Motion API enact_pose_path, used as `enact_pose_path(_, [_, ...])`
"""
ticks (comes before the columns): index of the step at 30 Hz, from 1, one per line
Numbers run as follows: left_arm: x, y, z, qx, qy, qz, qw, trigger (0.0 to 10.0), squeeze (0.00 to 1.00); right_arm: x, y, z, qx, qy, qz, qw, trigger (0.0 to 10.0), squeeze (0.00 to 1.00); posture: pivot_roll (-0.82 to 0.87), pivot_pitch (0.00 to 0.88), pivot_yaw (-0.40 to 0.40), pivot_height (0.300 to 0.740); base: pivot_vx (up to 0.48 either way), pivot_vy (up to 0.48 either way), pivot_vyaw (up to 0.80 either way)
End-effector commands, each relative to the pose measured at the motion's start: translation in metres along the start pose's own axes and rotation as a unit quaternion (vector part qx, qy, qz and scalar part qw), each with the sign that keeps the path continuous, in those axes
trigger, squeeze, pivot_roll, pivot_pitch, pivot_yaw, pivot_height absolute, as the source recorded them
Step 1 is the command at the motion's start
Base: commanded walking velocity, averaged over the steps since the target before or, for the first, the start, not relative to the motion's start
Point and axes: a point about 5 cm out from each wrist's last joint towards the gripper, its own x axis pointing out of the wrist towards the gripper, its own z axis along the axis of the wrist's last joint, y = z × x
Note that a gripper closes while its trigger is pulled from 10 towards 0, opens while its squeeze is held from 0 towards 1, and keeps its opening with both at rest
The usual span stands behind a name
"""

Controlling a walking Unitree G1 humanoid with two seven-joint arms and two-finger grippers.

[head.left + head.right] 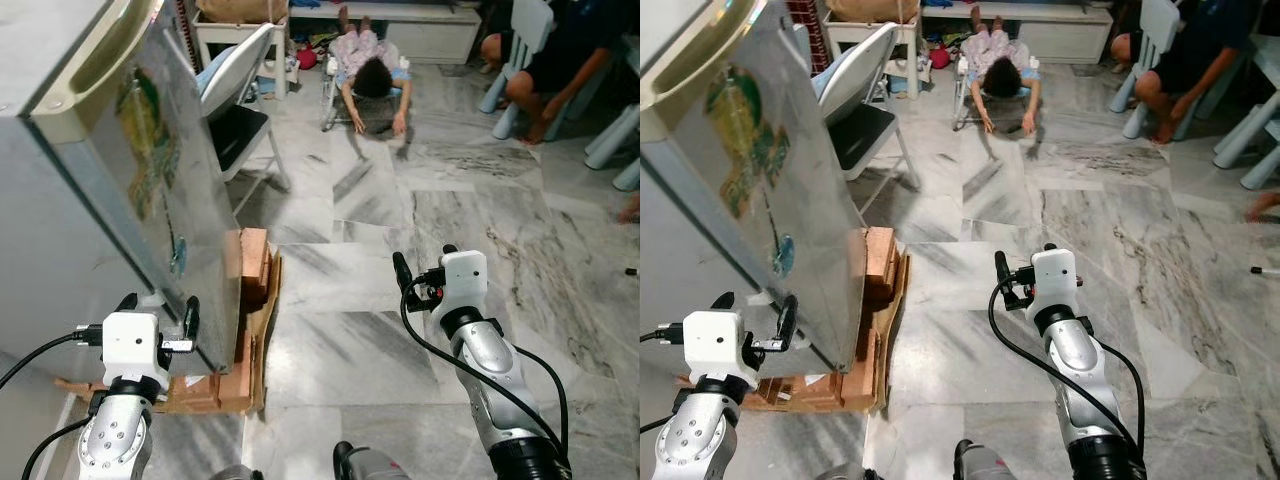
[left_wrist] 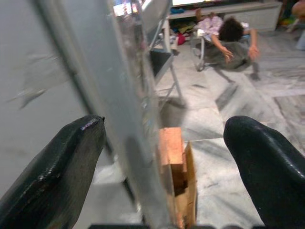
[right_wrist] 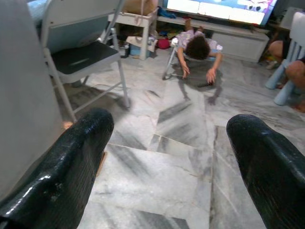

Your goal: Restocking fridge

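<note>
The left gripper (image 1: 157, 305) straddles the lower free edge of the fridge door (image 1: 170, 170), fingers spread wide with one black finger (image 2: 52, 176) beside the fridge's outer side wall and the other in front of the door — not yet pinching it. The silver, sticker-covered door rises toward 11 o'clock from the gripper in the head view, and the grey fridge body (image 1: 45, 250) sits at 9 o'clock. The right gripper (image 1: 1015, 275) hangs free above the marble floor (image 1: 470, 220) at about 3 o'clock from the left one, its fingers parted and empty. The step in hand looks like working the door, before any stocking; the next move calls for the left fingers to bear on the edge and swing the panel clear. A torn cardboard box (image 1: 250, 300) lies at the fridge's foot, wooden blocks stacked inside. A folding chair (image 1: 235, 100) stands at 12 o'clock — beyond it a person (image 1: 372, 80) sprawls face down over a low seat, another seated at 1 o'clock.
</note>
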Motion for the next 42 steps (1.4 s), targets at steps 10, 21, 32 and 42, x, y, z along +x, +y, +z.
enact_pose_path(10, [0.002,0.005,-0.001,0.008,0.003,0.002,1.0,10.0,0.0,-0.001,-0.006,0.0,-0.014,-0.001,0.002,1.0,10.0,0.0,0.03,0.086,0.001,0.74,0.0,0.0,-0.75])
enact_pose_path(21, [-0.001,0.017,-0.015,0.014,0.032,0.006,0.999,10.0,0.0,0.0,0.001,-0.002,-0.012,0.006,0.024,1.0,10.0,0.0,0.04,0.098,-0.012,0.74,0.0,0.0,0.0])
enact_pose_path(32, [0.02,0.019,-0.006,0.008,0.018,-0.014,1.0,10.0,0.0,-0.005,0.003,-0.01,-0.011,0.024,0.036,0.999,10.0,0.0,0.03,0.104,-0.008,0.74,0.0,0.0,0.0])
enact_pose_path(42, [0.034,0.014,-0.004,0.033,0.023,-0.037,0.999,10.0,0.0,-0.009,0.001,-0.018,-0.014,0.047,0.037,0.998,10.0,0.0,0.02,0.106,-0.009,0.74,0.0,0.0,0.0])
